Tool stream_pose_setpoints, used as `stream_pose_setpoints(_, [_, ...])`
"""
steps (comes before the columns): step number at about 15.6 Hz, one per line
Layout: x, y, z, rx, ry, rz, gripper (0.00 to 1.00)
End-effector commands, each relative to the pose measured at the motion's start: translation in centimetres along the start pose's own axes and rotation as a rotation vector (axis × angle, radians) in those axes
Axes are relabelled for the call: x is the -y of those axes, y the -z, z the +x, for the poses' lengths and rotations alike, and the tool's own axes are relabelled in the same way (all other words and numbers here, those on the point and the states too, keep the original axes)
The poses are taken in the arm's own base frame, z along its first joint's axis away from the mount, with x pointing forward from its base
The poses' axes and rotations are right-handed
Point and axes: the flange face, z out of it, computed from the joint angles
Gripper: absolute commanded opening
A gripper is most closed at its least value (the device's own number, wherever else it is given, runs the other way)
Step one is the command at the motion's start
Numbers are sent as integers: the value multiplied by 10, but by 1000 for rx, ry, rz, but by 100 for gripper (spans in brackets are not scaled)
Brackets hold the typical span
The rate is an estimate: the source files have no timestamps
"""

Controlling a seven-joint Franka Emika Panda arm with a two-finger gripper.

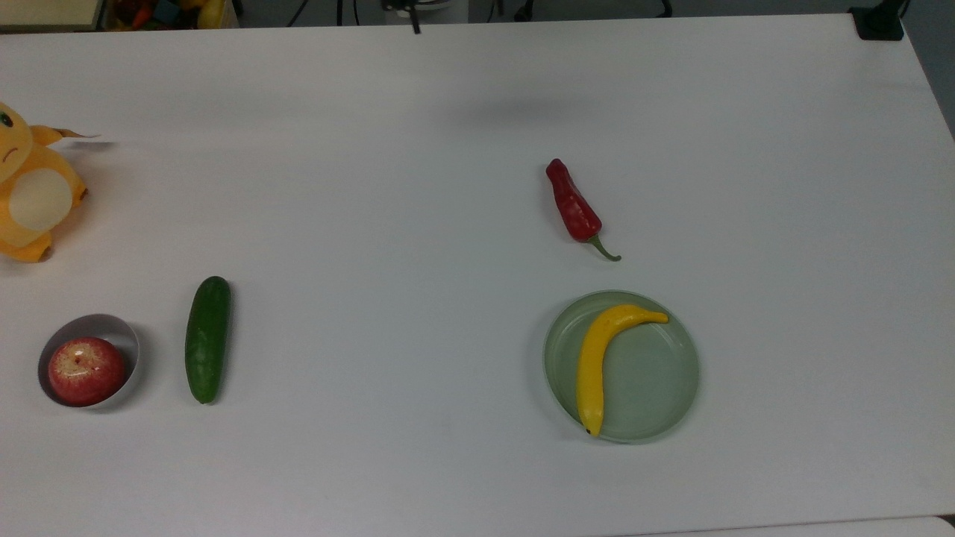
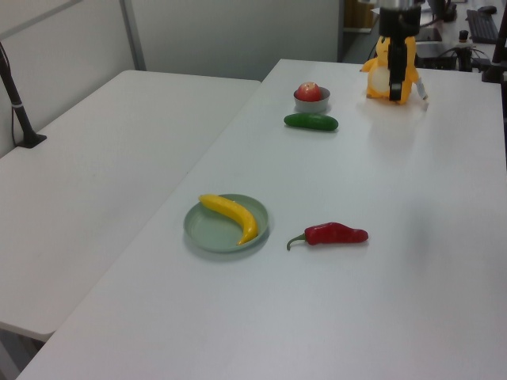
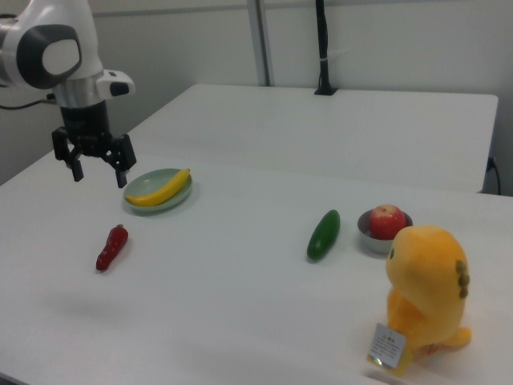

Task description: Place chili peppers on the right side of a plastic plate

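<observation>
The end effector [image 3: 98, 164] hangs spread wide and empty above the matte white desk [image 1: 418, 186], black fingers [image 3: 77, 169] pointing down. Below it the glossy, wrinkled red chili pepper [image 1: 573, 203] lies flat, curved green stem toward the plastic plate [image 1: 656, 388], near it but apart. That round, translucent green plate cradles a smooth yellow banana [image 1: 599, 356]. Well apart: a dark cucumber [image 1: 207, 338], an apple [image 1: 86, 370] in a small grey bowl [image 1: 123, 335], and a plush orange toy [image 3: 425, 297] with a paper tag [image 3: 388, 347], its print unreadable.
</observation>
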Motion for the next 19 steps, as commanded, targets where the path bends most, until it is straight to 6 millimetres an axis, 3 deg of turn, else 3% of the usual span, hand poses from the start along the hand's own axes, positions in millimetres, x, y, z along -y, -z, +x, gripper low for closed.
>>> stream_pose_setpoints(1, [36,-30,14,11,78,13,100])
stream_pose_setpoints(10, [92,-123,63,24,43,-4,100])
stream_pose_setpoints(14, [96,-156,79,12,39,-3,100])
stream_pose_setpoints(16, [112,-177,83,24,48,-4,100])
stream_pose_setpoints(19, [114,-200,92,4,18,-9,100])
